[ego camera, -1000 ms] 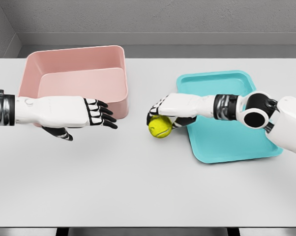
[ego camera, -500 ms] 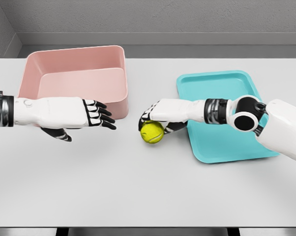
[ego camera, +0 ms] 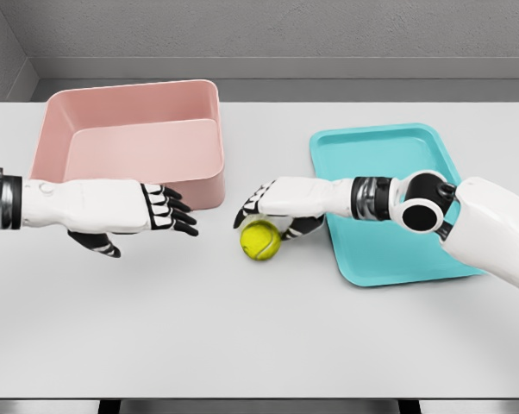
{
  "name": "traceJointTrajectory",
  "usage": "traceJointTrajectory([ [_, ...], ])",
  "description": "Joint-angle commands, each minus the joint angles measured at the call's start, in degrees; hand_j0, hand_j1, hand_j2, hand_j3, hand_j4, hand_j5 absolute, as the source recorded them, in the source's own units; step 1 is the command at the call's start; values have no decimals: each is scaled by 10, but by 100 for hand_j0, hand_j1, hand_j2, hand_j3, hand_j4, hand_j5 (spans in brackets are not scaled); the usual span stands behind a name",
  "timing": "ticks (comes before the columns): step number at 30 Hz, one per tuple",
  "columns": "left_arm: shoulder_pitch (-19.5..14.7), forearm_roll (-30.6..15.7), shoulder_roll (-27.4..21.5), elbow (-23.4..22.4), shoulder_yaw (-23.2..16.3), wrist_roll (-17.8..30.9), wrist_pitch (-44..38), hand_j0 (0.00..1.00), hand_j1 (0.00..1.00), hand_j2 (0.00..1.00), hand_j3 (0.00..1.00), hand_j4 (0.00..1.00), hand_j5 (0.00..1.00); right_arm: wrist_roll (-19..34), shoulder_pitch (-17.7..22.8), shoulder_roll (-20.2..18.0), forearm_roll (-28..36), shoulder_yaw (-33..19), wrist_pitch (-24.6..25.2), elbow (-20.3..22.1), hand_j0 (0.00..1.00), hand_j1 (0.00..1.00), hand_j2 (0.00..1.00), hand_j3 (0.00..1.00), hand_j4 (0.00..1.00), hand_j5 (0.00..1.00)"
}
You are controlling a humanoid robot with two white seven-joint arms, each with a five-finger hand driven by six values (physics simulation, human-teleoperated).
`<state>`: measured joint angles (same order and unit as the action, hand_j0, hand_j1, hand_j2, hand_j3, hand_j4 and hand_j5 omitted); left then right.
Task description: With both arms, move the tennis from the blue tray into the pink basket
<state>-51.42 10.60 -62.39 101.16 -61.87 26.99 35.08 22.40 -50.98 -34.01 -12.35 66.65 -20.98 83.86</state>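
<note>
Tennis ball (ego camera: 260, 240) sits in the head view between the pink basket (ego camera: 130, 142) and the blue tray (ego camera: 389, 203), just off the tray's left edge over the white worktop (ego camera: 259, 328). The right hand (ego camera: 277, 205) covers it from above, fingers releasing it. The left hand (ego camera: 152, 211) hovers before the basket, fingers released and stretched toward the ball.

Yellow-green fuzzy tennis ball (ego camera: 260, 239) under the right white hand with black finger joints (ego camera: 272, 205). Flat turquoise-blue plastic tray (ego camera: 389, 250) behind that hand's wrist. Left white hand, black-segmented fingers (ego camera: 156, 210); dusty-pink rectangular plastic basket (ego camera: 130, 138) just beyond it. Plain light-grey tabletop (ego camera: 242, 328) below both hands. Black-and-silver banded wrist cuffs.
</note>
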Motion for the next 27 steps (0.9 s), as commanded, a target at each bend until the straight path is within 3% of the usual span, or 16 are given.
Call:
traceJointTrajectory([
  [1,0,-3,-1,0,1,80,-1,100,100,100,100,100,100,-1,0,-2,3,-1,1,-1,100,100,100,100,100,100],
  [10,-25,-15,42,0,2,80,-1,100,100,100,100,100,100,-1,-4,-22,4,-6,-2,3,100,100,100,100,100,100],
  [14,-40,-37,72,0,1,80,-1,100,100,100,100,100,100,2,-18,-98,5,-39,-46,3,100,100,100,100,100,100],
  [15,-40,-37,80,0,1,80,-1,100,100,100,100,100,100,1,-17,-131,5,-67,-60,3,100,100,100,100,100,100],
  [17,-41,-37,91,0,1,80,-1,100,100,100,100,100,100,1,-16,-155,4,-105,-60,-1,100,100,100,100,100,100],
  [19,-50,-38,117,0,1,80,-1,100,100,100,100,100,100,-10,-4,-202,4,-146,-80,-5,100,100,100,100,100,100],
  [22,-66,-44,172,-1,-1,80,-1,100,100,100,100,100,100,-12,14,-205,5,-165,-80,-75,100,100,100,100,100,100],
  [25,-83,-61,207,-8,-21,80,-1,100,100,100,100,100,100,-12,18,-208,5,-190,-81,-99,100,100,100,100,100,100],
  [27,-85,-60,248,-49,-21,80,-1,100,100,100,100,100,100,-12,26,-207,5,-192,-114,-98,100,100,100,100,100,100],
])
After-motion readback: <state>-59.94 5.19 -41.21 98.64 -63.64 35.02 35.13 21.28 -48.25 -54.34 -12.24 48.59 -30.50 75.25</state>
